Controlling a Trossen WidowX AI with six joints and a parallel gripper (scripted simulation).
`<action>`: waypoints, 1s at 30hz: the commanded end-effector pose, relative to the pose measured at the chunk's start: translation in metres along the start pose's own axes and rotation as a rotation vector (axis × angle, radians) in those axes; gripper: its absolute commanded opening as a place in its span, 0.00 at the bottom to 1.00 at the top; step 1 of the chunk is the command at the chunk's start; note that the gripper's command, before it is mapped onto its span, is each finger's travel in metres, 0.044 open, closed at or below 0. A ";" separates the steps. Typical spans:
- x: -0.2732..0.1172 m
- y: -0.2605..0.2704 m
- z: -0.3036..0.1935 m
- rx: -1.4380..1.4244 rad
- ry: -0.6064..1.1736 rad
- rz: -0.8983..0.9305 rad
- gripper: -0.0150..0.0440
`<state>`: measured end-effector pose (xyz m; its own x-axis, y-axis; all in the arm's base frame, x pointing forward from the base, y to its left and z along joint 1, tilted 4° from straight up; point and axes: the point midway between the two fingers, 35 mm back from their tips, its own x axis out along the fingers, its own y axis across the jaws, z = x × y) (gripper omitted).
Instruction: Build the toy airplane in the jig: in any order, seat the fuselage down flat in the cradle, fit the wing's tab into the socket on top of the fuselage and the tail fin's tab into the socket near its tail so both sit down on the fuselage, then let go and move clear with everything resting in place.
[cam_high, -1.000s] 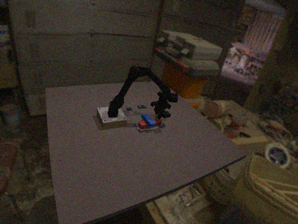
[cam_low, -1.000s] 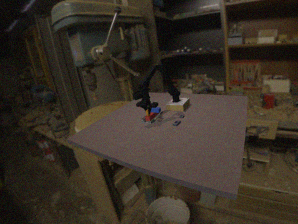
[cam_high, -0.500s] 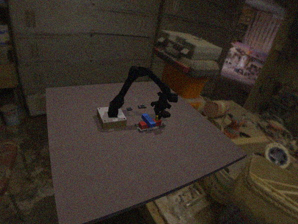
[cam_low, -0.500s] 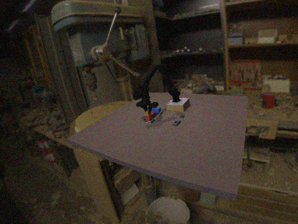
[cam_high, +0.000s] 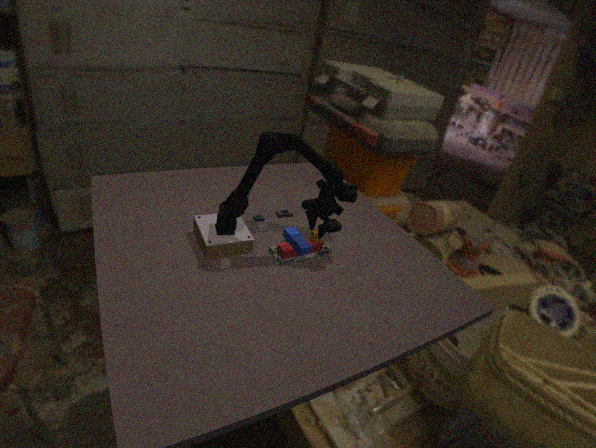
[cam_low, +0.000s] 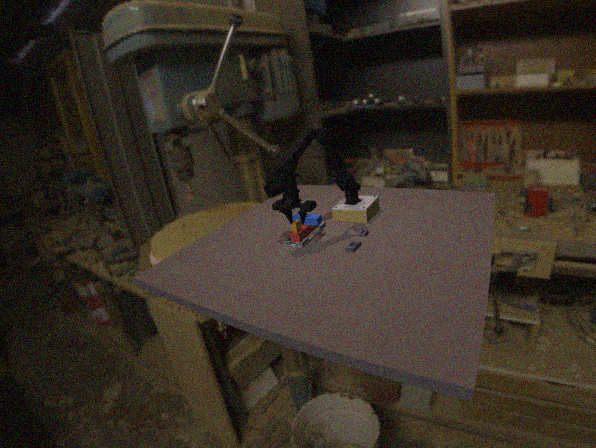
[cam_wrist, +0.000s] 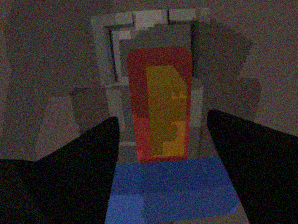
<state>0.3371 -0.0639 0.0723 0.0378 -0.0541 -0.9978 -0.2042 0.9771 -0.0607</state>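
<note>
The red fuselage (cam_high: 286, 250) (cam_low: 303, 233) (cam_wrist: 140, 100) lies in the grey cradle (cam_high: 293, 259) (cam_wrist: 101, 47). The blue wing (cam_high: 298, 241) (cam_low: 314, 219) (cam_wrist: 175, 187) lies across the top of the fuselage. The yellow tail fin (cam_high: 314, 233) (cam_low: 296, 226) (cam_wrist: 167, 110) stands upright on the fuselage near its tail end. Its tab and socket are hidden. My gripper (cam_high: 316, 231) (cam_low: 297, 221) (cam_wrist: 164, 120) is open, with its fingers apart on either side of the fin and not touching it in the wrist view.
Two small dark grey holders (cam_high: 284, 213) (cam_low: 353, 246) lie on the table (cam_high: 225, 325) (cam_low: 400, 300) beside the cradle. The arm's white-topped base block (cam_high: 223, 246) (cam_low: 352, 214) stands close to the cradle's other end. The wing lies close below the fingers in the wrist view.
</note>
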 end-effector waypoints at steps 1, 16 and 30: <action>-0.053 -0.002 0.003 0.001 -0.031 -0.008 0.69; -0.075 -0.003 0.002 0.000 -0.032 -0.006 0.69; -0.075 -0.004 0.002 0.000 -0.032 -0.007 0.69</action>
<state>0.3375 -0.0643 0.1471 0.0713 -0.0598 -0.9957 -0.2004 0.9770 -0.0731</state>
